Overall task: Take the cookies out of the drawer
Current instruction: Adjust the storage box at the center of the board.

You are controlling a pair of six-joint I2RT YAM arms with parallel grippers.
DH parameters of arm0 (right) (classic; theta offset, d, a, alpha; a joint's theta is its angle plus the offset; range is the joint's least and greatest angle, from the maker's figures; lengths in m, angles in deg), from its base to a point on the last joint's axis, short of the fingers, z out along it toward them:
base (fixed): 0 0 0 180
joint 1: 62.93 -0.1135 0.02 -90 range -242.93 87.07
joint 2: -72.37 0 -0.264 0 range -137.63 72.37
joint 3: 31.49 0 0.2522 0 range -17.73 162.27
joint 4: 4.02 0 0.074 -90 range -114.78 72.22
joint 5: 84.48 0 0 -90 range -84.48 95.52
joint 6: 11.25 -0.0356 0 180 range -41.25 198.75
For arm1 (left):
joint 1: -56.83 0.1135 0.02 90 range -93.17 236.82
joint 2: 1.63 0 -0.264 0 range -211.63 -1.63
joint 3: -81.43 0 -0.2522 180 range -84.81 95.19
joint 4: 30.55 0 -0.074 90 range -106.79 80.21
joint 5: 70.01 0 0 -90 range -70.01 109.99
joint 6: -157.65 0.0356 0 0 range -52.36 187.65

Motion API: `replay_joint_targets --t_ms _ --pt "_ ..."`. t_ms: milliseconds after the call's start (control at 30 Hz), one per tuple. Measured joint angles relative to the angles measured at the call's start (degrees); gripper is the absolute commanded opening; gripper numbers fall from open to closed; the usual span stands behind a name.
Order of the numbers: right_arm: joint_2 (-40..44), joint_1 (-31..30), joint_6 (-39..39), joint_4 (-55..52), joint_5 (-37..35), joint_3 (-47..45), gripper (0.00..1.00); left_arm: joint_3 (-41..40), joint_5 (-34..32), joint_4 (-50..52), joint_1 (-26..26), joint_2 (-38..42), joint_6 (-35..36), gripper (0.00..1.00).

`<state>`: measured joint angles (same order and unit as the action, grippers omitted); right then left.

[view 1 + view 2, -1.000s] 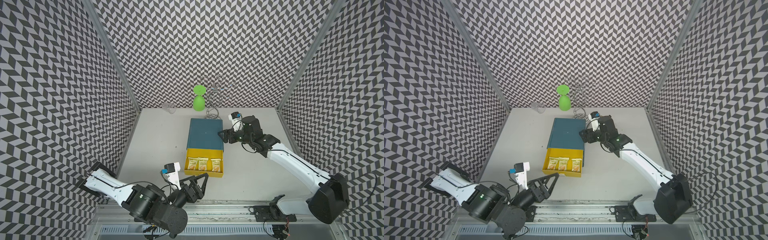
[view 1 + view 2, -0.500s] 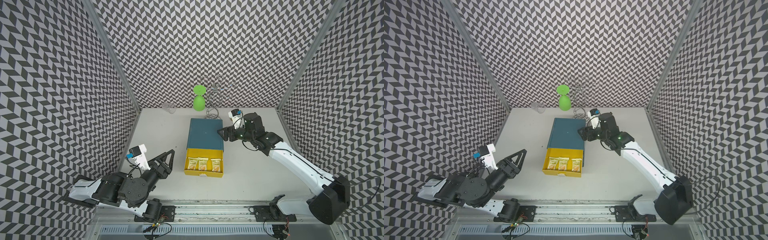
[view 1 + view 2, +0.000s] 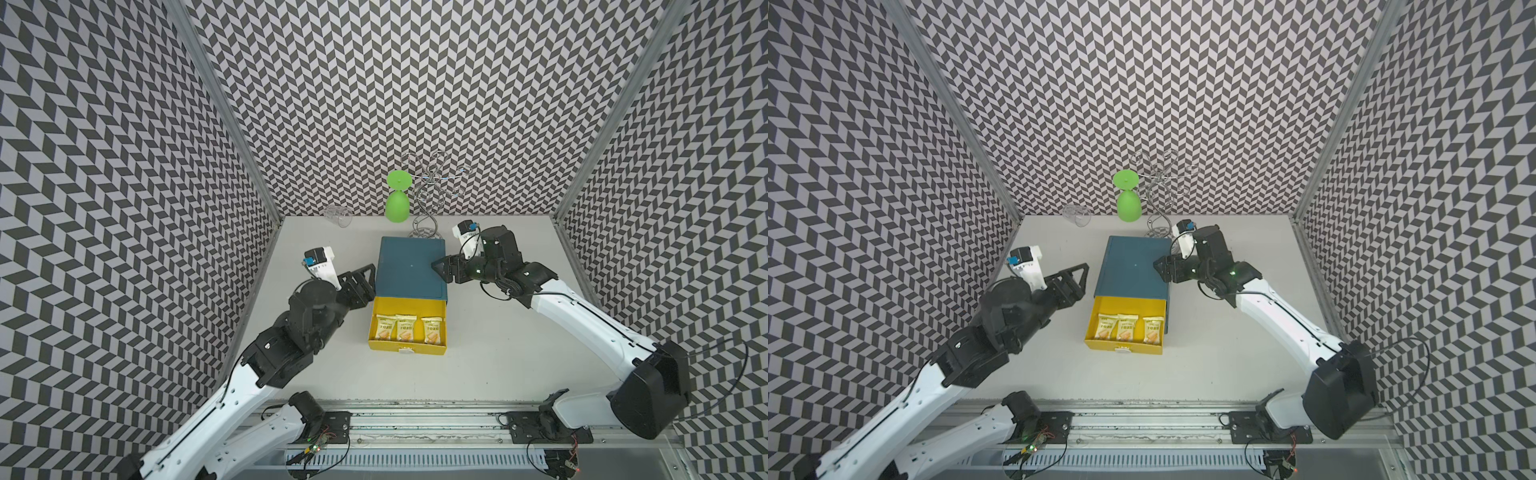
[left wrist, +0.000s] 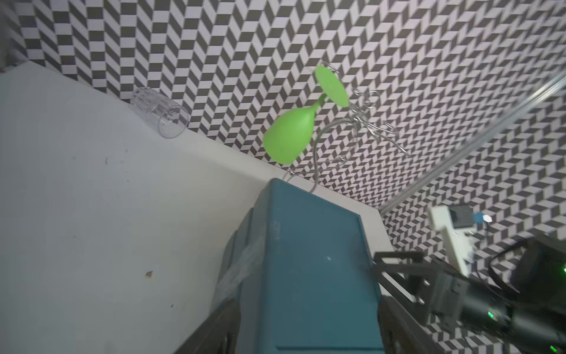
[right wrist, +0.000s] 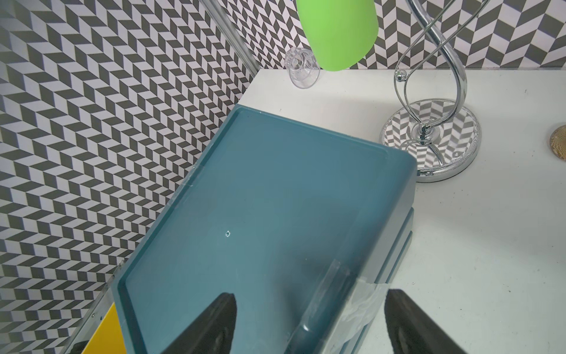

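Note:
Three pale yellow cookies (image 3: 401, 328) (image 3: 1126, 328) lie side by side in the yellow drawer (image 3: 405, 353) (image 3: 1121, 347), which is pulled out of the front of a teal cabinet (image 3: 409, 266) (image 3: 1131, 270). My left gripper (image 3: 368, 276) (image 3: 1081, 278) hovers open by the cabinet's left side, behind the drawer. In the left wrist view the cabinet (image 4: 312, 275) shows between the left gripper's (image 4: 303, 334) spread fingers. My right gripper (image 3: 441, 270) (image 3: 1163, 268) is open over the cabinet's right edge. In the right wrist view the right gripper (image 5: 309, 318) straddles the taped edge of the cabinet (image 5: 260, 214), holding nothing.
Behind the cabinet, a green goblet (image 3: 397, 201) hangs upside down on a chrome wire stand (image 3: 428, 208). A clear cup (image 3: 338, 215) lies on its side at the back wall. Patterned walls close three sides, with a metal rail (image 3: 415, 415) along the front.
My left arm has swung from the table's front edge up and back to the cabinet's left side. The right arm has barely moved.

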<state>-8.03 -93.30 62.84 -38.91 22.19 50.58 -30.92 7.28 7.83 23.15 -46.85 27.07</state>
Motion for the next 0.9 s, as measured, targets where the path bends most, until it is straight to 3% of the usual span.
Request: replay_joint_targets --t_ms 67,167,233,333,567,900 --pt "0.0 0.0 0.02 -0.09 0.26 0.0 0.8 -2.54 10.67 -2.82 9.99 -0.94 1.09 0.72" --pt "0.0 0.0 -0.02 -0.2 1.07 0.0 0.8 -5.95 24.72 -8.33 19.65 -2.99 1.38 0.65" --pt "0.0 0.0 -0.22 0.13 2.12 -0.02 0.79 -8.33 31.52 -13.27 22.25 -5.42 0.74 0.62" --pt "-0.44 0.0 -0.59 0.92 3.63 -0.02 0.77 -12.07 38.56 -20.11 22.01 -8.7 -0.59 0.55" --pt "-2.1 0.35 -1.11 1.92 4.35 -0.61 0.73 -17.42 42.58 -29.81 16.83 -13.18 -2.54 0.47" --pt "-5.27 1.95 -0.7 2.97 1.7 0.87 0.68 -19.89 36.61 -42.16 12.37 -19.02 -5.14 0.47"
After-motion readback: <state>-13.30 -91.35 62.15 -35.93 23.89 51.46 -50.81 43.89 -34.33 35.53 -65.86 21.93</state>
